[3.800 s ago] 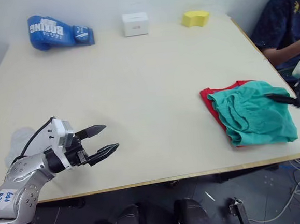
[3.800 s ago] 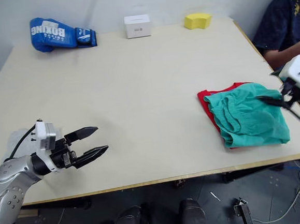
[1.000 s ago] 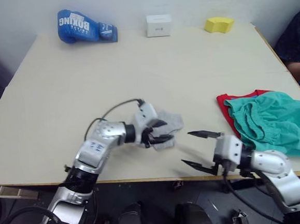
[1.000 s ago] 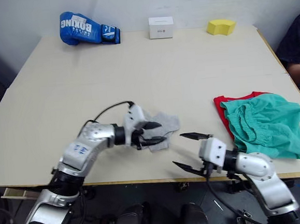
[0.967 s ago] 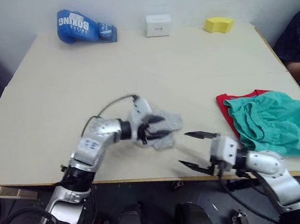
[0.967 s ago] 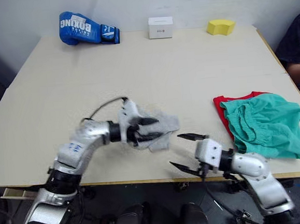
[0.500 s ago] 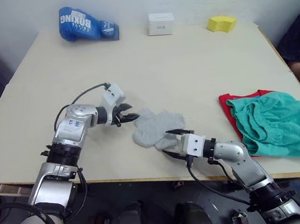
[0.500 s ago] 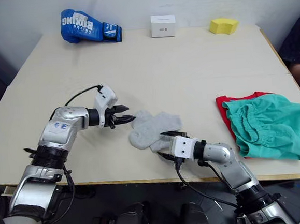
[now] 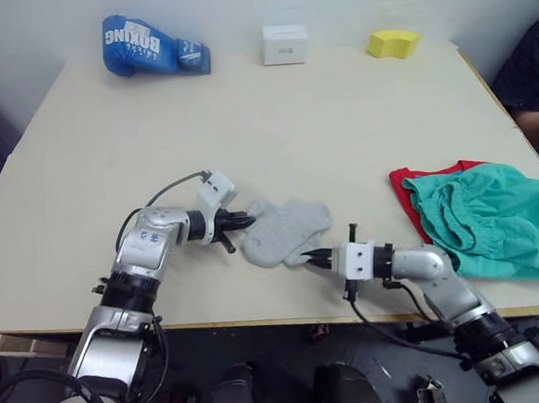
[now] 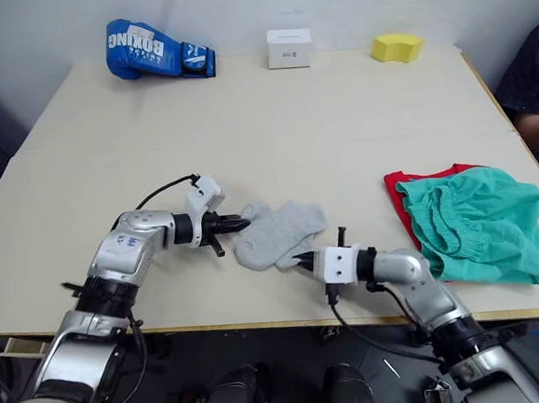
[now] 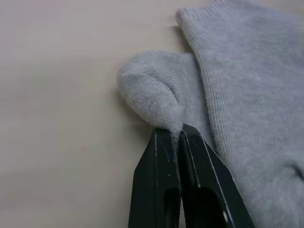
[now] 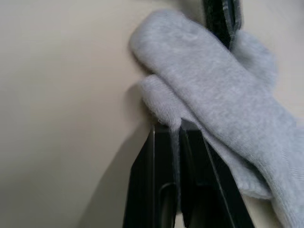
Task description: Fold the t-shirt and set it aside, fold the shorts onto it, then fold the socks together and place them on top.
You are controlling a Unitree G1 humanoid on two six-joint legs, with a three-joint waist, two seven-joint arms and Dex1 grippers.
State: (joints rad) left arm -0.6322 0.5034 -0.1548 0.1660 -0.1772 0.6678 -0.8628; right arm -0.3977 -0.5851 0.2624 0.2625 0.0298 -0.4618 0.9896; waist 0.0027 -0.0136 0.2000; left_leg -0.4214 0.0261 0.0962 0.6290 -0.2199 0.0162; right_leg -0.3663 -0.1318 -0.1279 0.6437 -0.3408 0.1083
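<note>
Left claw [image 11: 176,134] and right claw [image 12: 176,127] pinch socks [image 9: 286,230].

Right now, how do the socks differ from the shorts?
The socks are small and light grey; the shorts are larger and teal. The socks are pinched by the left gripper and right gripper; the shorts lie ungripped on the red t-shirt. Both are soft cloth.

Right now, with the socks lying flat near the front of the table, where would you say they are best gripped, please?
Probably at the ends of the socks, coming in low along the table from each side. The cloth lies flat, and its rounded edges bunch up enough to pinch: the left gripper and the right gripper each pinch one so.
</note>
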